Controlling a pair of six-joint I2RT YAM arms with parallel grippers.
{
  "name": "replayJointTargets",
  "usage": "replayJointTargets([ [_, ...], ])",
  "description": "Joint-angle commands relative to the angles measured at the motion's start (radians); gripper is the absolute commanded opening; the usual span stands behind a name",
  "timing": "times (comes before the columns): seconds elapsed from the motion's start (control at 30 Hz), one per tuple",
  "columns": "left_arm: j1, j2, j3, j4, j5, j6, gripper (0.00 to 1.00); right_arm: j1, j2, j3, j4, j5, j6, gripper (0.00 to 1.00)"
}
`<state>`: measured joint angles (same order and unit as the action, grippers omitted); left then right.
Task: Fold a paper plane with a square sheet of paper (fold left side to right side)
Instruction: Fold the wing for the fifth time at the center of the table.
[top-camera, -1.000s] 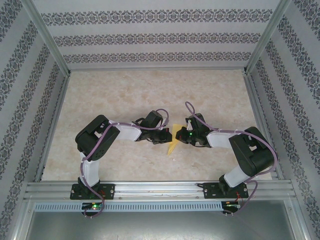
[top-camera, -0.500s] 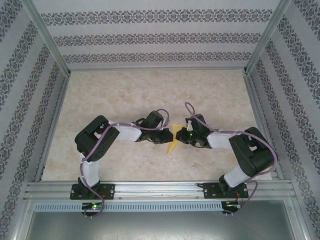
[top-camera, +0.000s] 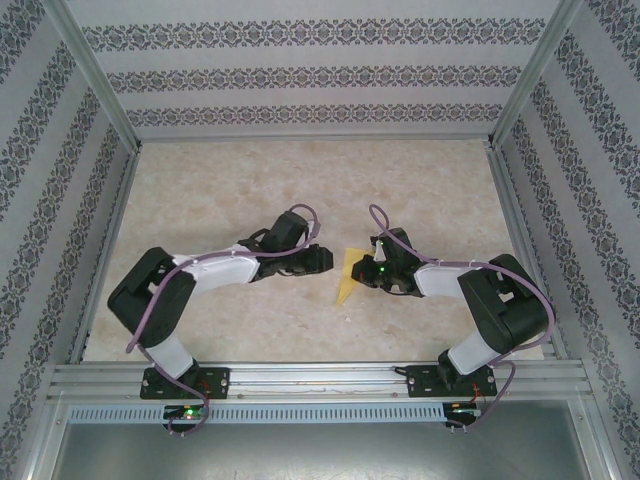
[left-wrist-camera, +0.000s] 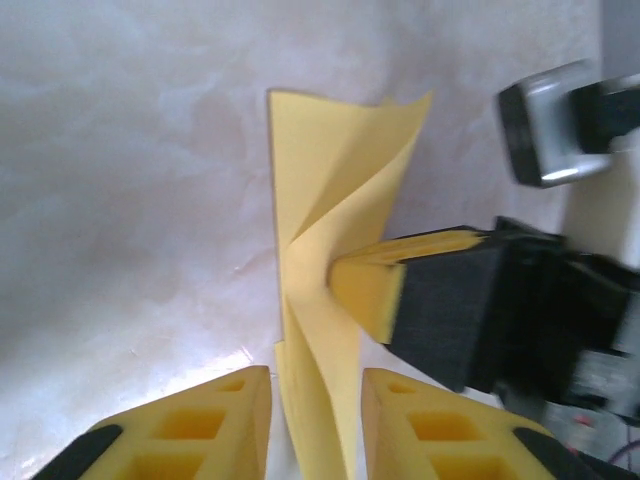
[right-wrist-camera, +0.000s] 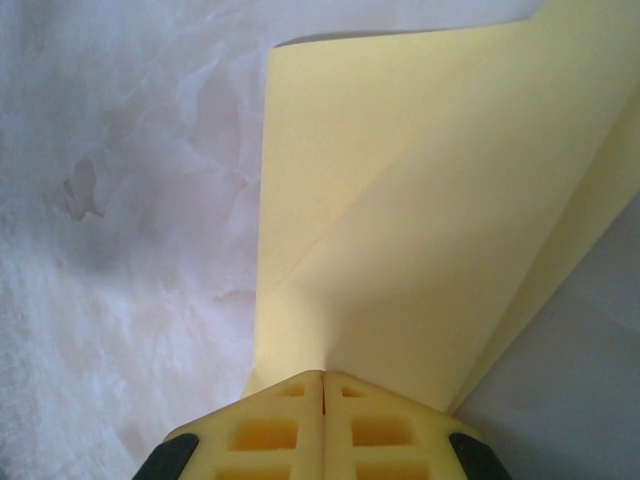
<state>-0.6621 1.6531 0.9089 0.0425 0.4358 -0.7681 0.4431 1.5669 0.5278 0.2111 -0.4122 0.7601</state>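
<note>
**Desk:** Which pincer has the paper?

**Photographer:** The right gripper. Its two yellow fingers are pressed together with no gap, clamped on one edge of the square sheet of paper. The sheet fans up and away from them, with a diagonal crease running across it.

**Desk:** And the other one?

**Photographer:** The left gripper has its jaws apart, by a modest gap rather than a wide one. From its own wrist camera, the folded sheet lies on the table in line with that gap. I cannot tell whether either left finger touches it. From above, this gripper sits just beside the sheet, on its left.

**Desk:** Where is the sheet on the table?

**Photographer:** It is around the middle of the marbled tabletop, a little nearer the near edge than the far one. It sits between the two grippers, folded, with a pointed end toward the near edge.
</note>
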Motion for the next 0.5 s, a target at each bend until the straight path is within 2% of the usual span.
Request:
replayJointTargets([
  [0.0, 0.012, -0.041, -0.018, -0.057, 0.028, 0.036, 0.22, 0.012, 0.03, -0.04, -0.129, 0.042, -0.023, 0.0],
  [0.17, 0.004, -0.03, -0.042, 0.025, 0.167, -0.024, 0.12, 0.015, 0.031, -0.037, -0.129, 0.042, -0.021, 0.0],
  [0.47, -0.031, 0.097, -0.042, 0.223, 0.292, -0.146, 0.06, 0.021, 0.038, -0.032, -0.131, 0.043, -0.018, 0.0],
])
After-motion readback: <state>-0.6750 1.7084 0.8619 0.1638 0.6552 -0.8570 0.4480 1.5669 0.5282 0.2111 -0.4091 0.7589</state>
